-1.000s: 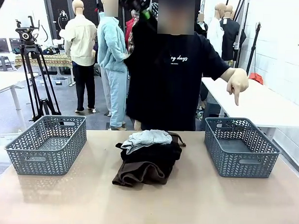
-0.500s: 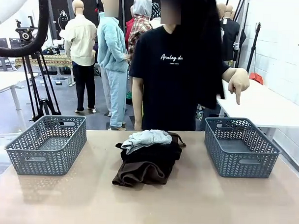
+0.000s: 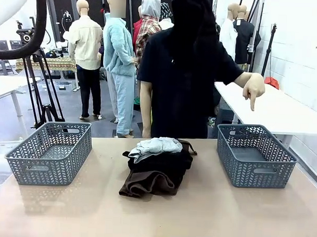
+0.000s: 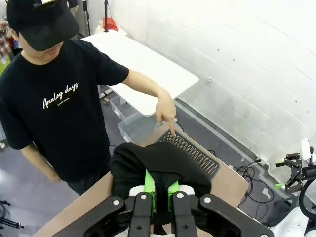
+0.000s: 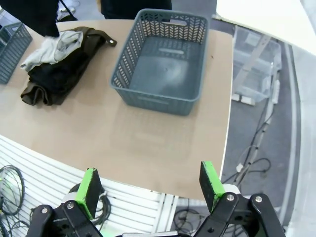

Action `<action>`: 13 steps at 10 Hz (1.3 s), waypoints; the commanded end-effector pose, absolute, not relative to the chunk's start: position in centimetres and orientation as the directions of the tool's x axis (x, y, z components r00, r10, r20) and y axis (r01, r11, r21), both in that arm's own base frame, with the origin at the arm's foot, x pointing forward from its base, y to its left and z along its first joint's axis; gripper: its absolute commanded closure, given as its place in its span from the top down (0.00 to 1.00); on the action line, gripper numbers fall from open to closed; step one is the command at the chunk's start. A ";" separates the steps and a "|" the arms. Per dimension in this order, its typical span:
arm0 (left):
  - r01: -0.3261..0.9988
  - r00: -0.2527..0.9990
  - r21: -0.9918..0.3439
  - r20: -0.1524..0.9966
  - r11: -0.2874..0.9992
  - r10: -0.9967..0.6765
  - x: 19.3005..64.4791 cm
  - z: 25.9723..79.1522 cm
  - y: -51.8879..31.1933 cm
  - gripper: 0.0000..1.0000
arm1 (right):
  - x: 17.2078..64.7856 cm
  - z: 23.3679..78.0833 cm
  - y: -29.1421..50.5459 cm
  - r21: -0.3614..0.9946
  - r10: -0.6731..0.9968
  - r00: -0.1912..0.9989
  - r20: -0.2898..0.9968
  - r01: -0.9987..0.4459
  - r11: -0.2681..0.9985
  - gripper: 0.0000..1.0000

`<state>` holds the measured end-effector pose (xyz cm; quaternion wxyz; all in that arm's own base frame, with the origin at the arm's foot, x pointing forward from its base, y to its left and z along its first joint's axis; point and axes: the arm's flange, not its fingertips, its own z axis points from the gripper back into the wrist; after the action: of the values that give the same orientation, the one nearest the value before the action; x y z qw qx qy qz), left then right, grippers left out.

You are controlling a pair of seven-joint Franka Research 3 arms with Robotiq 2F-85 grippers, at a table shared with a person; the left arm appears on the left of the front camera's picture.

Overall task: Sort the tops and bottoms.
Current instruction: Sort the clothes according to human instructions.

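Observation:
High over the table, my left gripper is shut on a black garment that bunches over its green pads. That garment hangs in front of the person's chest in the front view. The remaining garments lie piled at the table's middle: a pale grey-blue one on top, a black one under it, a dark brown one at the bottom. My right gripper is open and holds nothing, hovering beyond the table's near right edge, well away from the pile.
One grey lattice basket stands at the table's left, another at its right. The person's hand points down at the right basket, which lies to the right of the held garment. Bare tabletop stretches in front of the pile.
The held black garment has swung from left of the person to the right, then back a little toward the middle. The pile, baskets and pointing hand are unchanged.

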<state>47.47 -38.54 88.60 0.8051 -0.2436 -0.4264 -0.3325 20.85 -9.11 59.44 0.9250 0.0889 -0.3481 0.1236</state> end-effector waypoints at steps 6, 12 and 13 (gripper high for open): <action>0.784 0.265 -0.122 0.953 0.609 -0.151 55.7 89.9 -51.6 0.00 | 20.8 59.3 -9.1 0.078 0.173 0.732 0.659 -0.294 0.953 1.00; 0.813 0.292 -0.137 0.937 0.565 -0.192 50.4 78.6 -51.8 0.00 | 20.8 59.3 -9.1 0.078 0.173 0.732 0.659 -0.294 0.953 1.00; 0.813 0.292 -0.137 0.937 0.565 -0.192 50.4 78.6 -51.8 0.00 | 20.8 59.3 -9.1 0.078 0.173 0.732 0.659 -0.294 0.953 1.00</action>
<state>50.49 -53.48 76.62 0.7426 -0.3207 -0.4753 -0.3461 20.84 -9.10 59.44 0.9251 0.0889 -0.3480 0.1238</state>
